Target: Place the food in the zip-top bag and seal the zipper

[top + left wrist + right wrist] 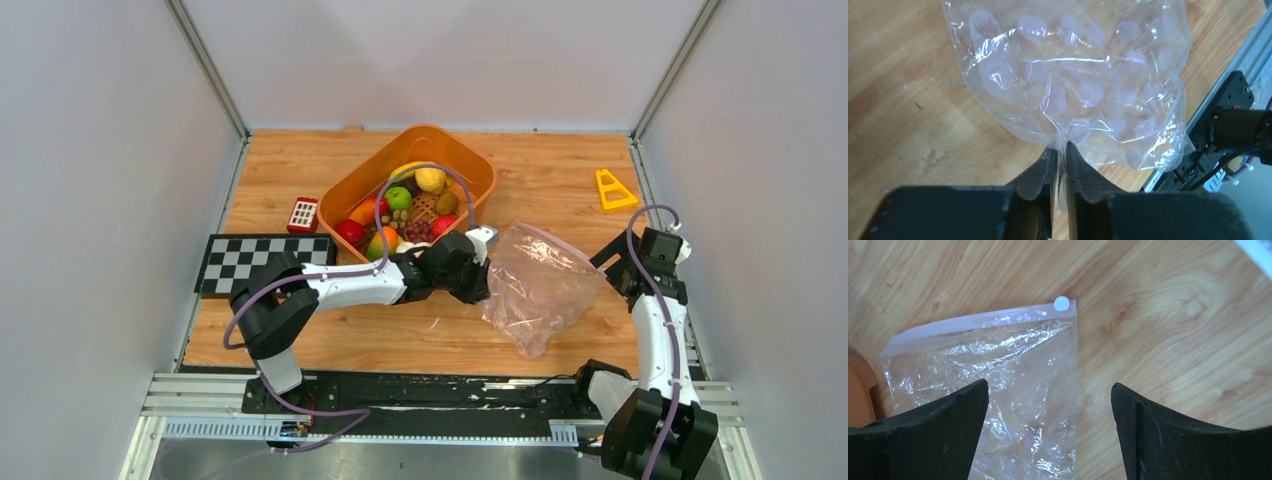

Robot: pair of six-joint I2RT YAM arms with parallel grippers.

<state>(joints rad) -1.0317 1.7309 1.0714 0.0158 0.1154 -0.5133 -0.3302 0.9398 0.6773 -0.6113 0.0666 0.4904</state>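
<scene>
One clear bag (540, 285), empty, sat on the table (560, 180) at 4 o'clock from the basket (350, 185). Your left hand (1060, 150) pinched its film, likely to shift or straighten the bag. Your right hand (1049, 387) hung wide over the zipper (973, 322) corner, holding nothing. The food (400, 210) lay in the basket.

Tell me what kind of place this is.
Probably a lab robot test cell: white panel walls enclose a wooden tabletop, with a checkerboard calibration board and toy food in an orange basket.
</scene>
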